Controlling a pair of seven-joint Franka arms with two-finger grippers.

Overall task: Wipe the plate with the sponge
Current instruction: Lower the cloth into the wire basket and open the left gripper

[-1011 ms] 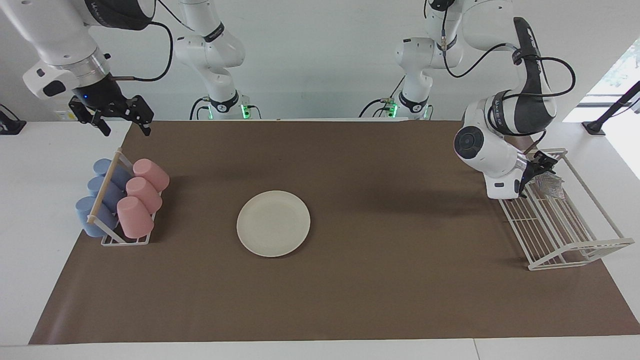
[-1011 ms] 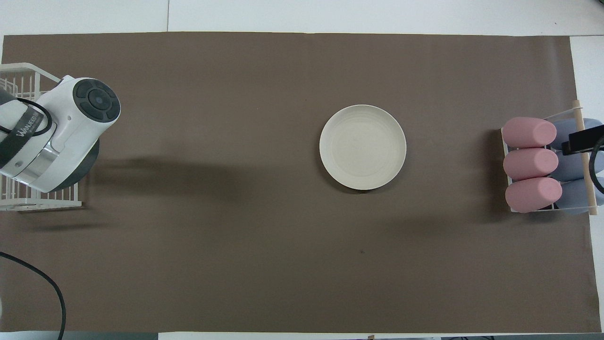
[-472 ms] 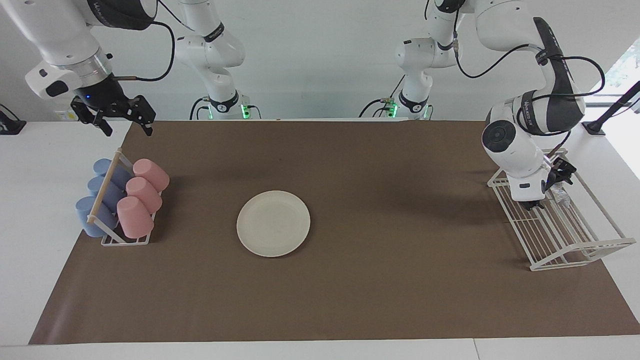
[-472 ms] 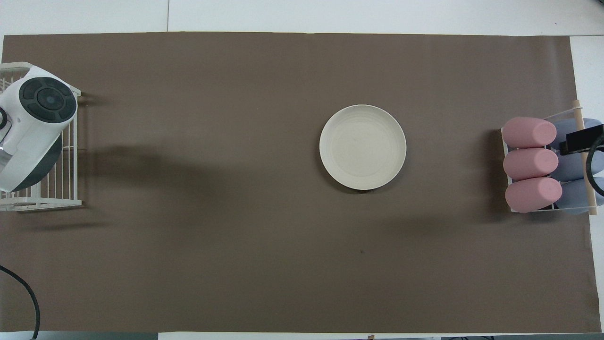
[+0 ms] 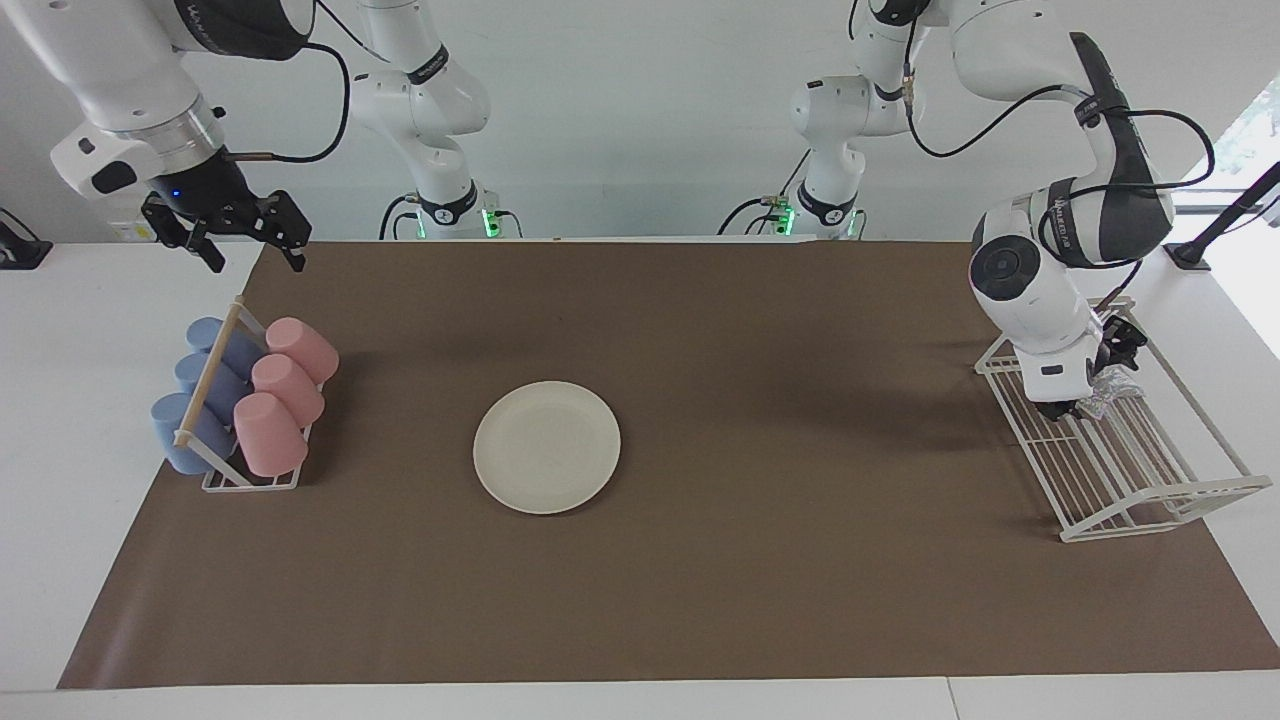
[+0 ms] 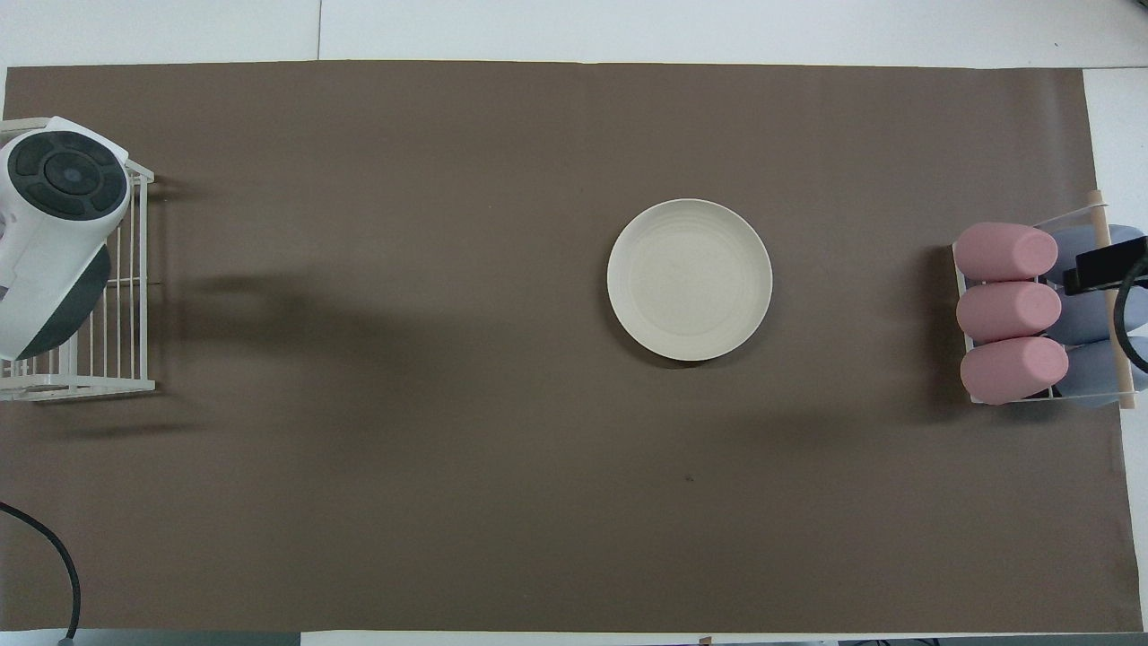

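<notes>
step: fetch sponge | left gripper down in wire rack at sponge, can't tell if grasping | right gripper released, waits over counter edge nr cups | plate mid-mat, bare | next: lift clear of rack wires, carry to plate; wide open room between

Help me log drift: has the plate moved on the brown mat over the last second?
No. The plate lies at the same spot on the brown mat, just as far from the cup rack as before.
</notes>
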